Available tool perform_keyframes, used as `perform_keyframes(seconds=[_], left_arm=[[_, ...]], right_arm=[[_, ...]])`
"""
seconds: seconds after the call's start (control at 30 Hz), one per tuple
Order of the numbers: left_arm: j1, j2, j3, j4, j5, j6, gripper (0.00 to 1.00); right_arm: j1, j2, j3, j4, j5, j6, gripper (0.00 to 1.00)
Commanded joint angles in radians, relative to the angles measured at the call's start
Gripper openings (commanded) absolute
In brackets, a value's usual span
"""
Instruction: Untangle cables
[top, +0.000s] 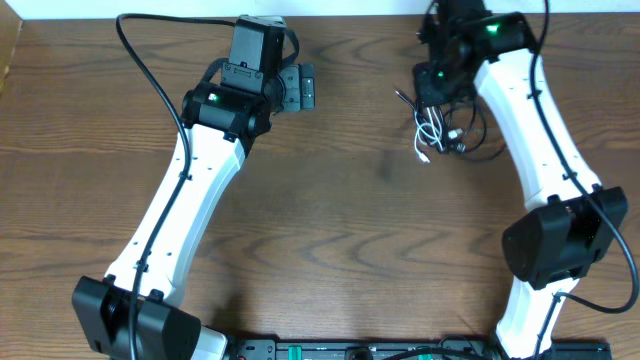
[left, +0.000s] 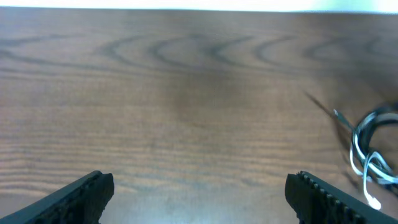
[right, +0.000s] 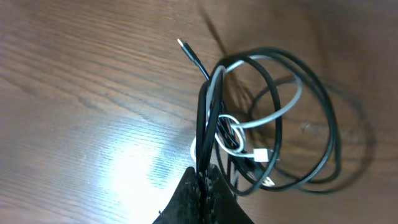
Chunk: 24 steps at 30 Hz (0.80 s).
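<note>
Spreading across every view, the wooden table (top: 360, 200) carries both arms. The left arm (top: 190, 200) rises from about 7 o'clock toward 11 o'clock, and the right arm (top: 540, 130) rises from 5 o'clock toward 1 o'clock; both bases are cut off by the bottom edge.

From overhead, the left gripper (top: 300, 88) points toward 3 o'clock. In its own wrist view its fingers (left: 93, 186) stand wide apart over bare wood, with nothing between them, and only their tips show at the lower corners.

The right gripper (top: 437, 85) is a dark mass from overhead that blends into the tangle beneath it, so its fingers cannot be made out there. The right wrist view shows them pressed together at 6 o'clock (right: 205, 180), clamped on a bunch of strands that run straight up out of the tips.

The cables (top: 445, 130) hang at about 2 o'clock above the table, well apart from the left gripper. From the clamped bunch, black loops (right: 329, 124) fan out toward 3 o'clock, overlapping one another. A white cable (right: 292, 102) arcs through them and curls into a small ring near the centre. How the strands cross inside that knot is hard to tell.

A white plug (right: 261, 154) lies at 5 o'clock of the bundle, and a thin black plug tip (right: 183, 43) sticks out at 11 o'clock. The left wrist view catches only a blurred piece of the bundle (left: 367, 134), clipped by the right edge.
</note>
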Motion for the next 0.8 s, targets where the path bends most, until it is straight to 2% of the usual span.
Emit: perform_keyframes(seconds=[0.0,0.27,0.33,0.47,0.57,0.7,0.77], left_arm=[[0.030,-0.007,0.019,-0.023,0.026,-0.019,0.95],[0.216,-0.005,0.018,-0.101,0.208,-0.033,0.95],[0.263,-0.005,0.018,-0.115,0.234,-0.032,0.95],[0.333,-0.005,0.018,-0.141,0.251,-0.032,0.95],[0.352,-0.005,0.018,-0.148,0.251,-0.032,0.95],[0.349,-0.005,0.018,-0.148,0.251,-0.032,0.95],[0.344,-0.005,0.016,-0.148,0.251,-0.032,0.95]], right_arm=[[0.069,-0.008,0.022,0.006,0.076,-0.048,0.01],[0.235,0.128,0.022,0.034,0.074,-0.048,0.01],[0.272,0.164,0.022,0.037,0.064,-0.048,0.04],[0.341,0.224,0.021,0.035,-0.016,-0.050,0.20],[0.389,0.249,0.021,0.033,-0.116,-0.099,0.38],[0.413,0.246,0.027,0.036,-0.190,-0.119,0.54],[0.400,0.233,0.037,0.030,-0.265,-0.172,0.60]])
